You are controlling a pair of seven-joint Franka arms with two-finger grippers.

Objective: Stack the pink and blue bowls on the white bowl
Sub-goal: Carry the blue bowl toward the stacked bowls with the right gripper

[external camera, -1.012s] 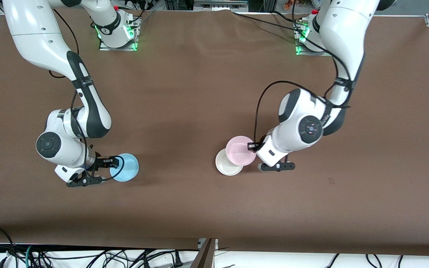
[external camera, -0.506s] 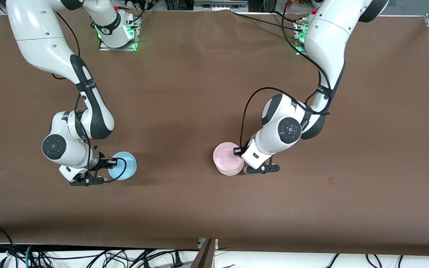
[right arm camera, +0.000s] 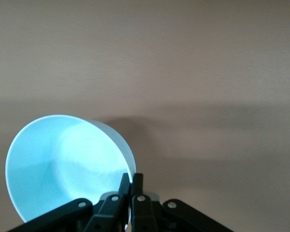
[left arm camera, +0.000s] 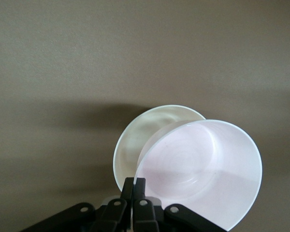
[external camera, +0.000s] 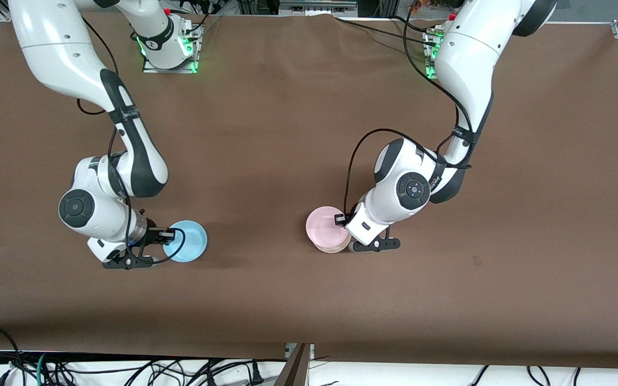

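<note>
The pale pink bowl point(external camera: 326, 228) hangs just over the white bowl point(external camera: 331, 247), covering most of it; only a sliver of white rim shows in the front view. My left gripper point(external camera: 342, 219) is shut on the pink bowl's rim. In the left wrist view the pink bowl point(left arm camera: 203, 169) sits tilted above the white bowl point(left arm camera: 140, 133), the left gripper point(left arm camera: 135, 182) pinching its edge. Toward the right arm's end of the table, the light blue bowl point(external camera: 185, 241) is tilted, with my right gripper point(external camera: 168, 234) shut on its rim. The right wrist view shows the blue bowl point(right arm camera: 63, 164) and the right gripper point(right arm camera: 132, 179) clamping its wall.
Brown table covering point(external camera: 287, 134) spreads all round both bowls. Cables and a stand lie past the table's edge nearest the front camera point(external camera: 293, 364). The arm bases point(external camera: 169, 48) stand at the edge farthest from that camera.
My left gripper carried the pink bowl across until it covers the white bowl. My right gripper closed on the blue bowl's rim.
</note>
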